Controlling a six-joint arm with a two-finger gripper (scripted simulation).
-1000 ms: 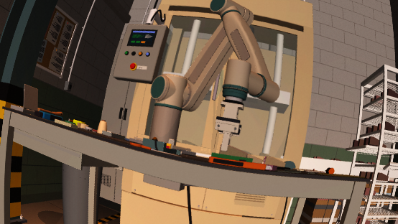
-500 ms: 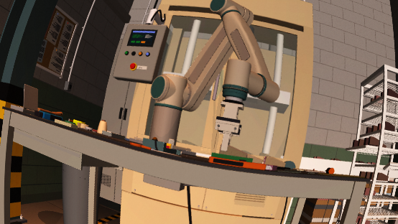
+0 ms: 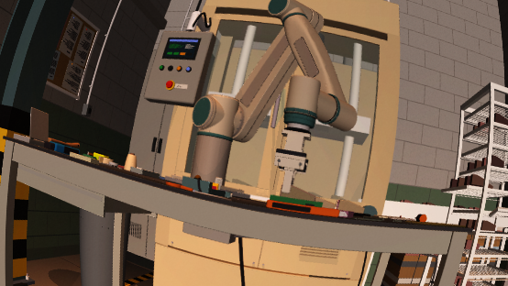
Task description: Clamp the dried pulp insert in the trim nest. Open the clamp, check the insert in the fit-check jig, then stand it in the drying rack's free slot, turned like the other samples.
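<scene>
My gripper (image 3: 287,185) hangs straight down just above the green-topped orange fixture (image 3: 300,204) that lies on the table's near edge. The gripper is closed. The low camera angle hides the top of the fixture, so I cannot see the pulp insert or how it sits there. Further left on the table a dark teal block with small orange and yellow parts (image 3: 201,184) stands near the arm's base. I cannot tell which of these is the trim nest, the jig or the rack.
A cream cone-shaped spool (image 3: 130,161) stands on the left half of the table, with small coloured blocks (image 3: 87,156) beyond it. A control panel (image 3: 179,66) hangs behind the arm. A white wire shelf unit (image 3: 483,183) stands at the right.
</scene>
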